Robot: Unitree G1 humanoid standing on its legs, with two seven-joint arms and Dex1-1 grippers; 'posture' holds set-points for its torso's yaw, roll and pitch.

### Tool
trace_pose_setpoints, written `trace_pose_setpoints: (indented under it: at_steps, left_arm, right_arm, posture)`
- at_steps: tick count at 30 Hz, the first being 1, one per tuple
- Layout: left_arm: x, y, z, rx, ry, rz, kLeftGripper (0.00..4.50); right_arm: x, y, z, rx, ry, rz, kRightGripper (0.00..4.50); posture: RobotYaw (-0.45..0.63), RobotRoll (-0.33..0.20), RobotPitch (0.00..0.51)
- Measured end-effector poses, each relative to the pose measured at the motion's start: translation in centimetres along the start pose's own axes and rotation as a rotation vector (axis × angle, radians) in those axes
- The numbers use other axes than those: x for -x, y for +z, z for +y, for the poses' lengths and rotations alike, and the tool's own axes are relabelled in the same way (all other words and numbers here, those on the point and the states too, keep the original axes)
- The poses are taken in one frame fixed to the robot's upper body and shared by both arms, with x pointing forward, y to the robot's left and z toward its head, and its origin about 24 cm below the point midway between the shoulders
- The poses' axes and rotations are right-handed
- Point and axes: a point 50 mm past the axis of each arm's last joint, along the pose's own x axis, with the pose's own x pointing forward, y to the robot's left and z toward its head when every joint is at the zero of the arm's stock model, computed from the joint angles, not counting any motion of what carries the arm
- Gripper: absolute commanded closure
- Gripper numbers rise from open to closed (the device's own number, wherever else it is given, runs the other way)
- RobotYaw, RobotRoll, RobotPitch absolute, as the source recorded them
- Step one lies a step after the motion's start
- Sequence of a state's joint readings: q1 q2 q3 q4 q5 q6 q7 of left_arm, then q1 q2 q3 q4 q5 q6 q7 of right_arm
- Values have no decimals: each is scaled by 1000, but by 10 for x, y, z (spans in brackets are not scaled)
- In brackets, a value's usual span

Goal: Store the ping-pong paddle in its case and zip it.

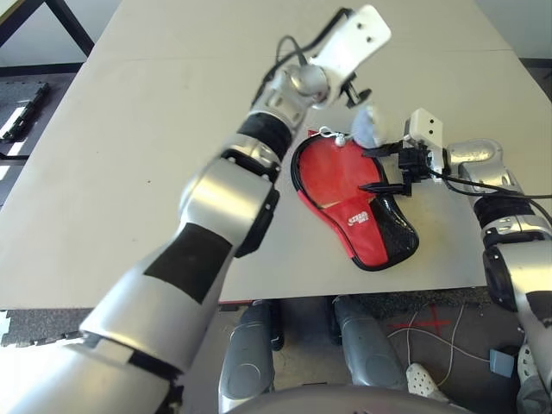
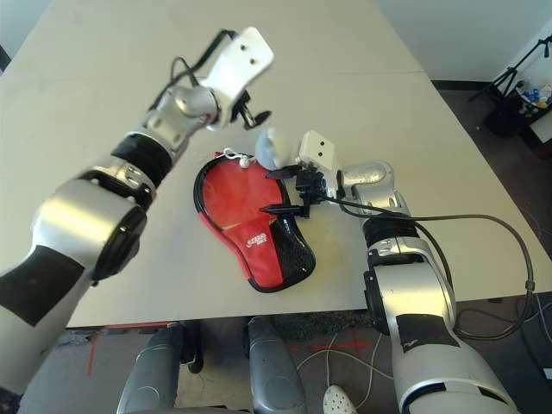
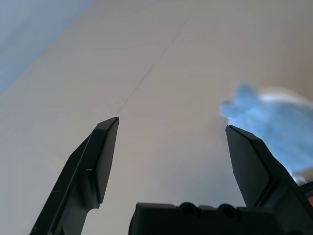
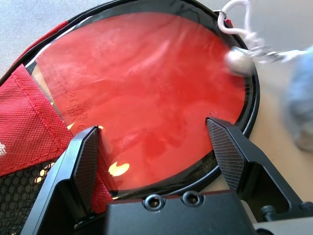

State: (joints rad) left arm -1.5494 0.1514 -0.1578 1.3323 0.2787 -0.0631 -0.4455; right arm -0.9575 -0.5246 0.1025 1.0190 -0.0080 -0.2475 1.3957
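Resting in case: ping-pong paddle [image 4: 146, 93] lies inside the case [image 1: 366, 228], table centre.
Zip: apparently undone, left to do.
Left pincer [image 3: 171, 161]: open, empty, raised at 12 o'clock.
Right pincer [image 4: 154, 152]: open, over paddle.

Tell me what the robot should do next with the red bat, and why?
Probably close the case zip around the ping-pong paddle, since its red face lies inside, under the clear window. The open right gripper hovers right above it, and the left gripper is open, up off the table.

Bright even light, soft shadows, blue pouch [image 3: 266, 122] blurred, paddle [image 4: 146, 98] glare
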Motion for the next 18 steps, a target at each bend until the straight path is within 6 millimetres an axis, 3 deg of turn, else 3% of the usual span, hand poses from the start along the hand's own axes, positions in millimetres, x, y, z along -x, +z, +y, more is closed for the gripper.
trace_pose_setpoints:
  at_steps: [7, 18]
  left_arm:
    - [13, -12, 21, -22, 5, 28, 35]
    - [25, -40, 14, 1, -188, 37, 35]
  right_arm:
    - [0, 0, 0, 1, 0, -1, 0]
    - [-2, 0, 0, 2, 2, -5, 0]
  posture:
    - [-38, 0, 272]
    - [-17, 0, 269]
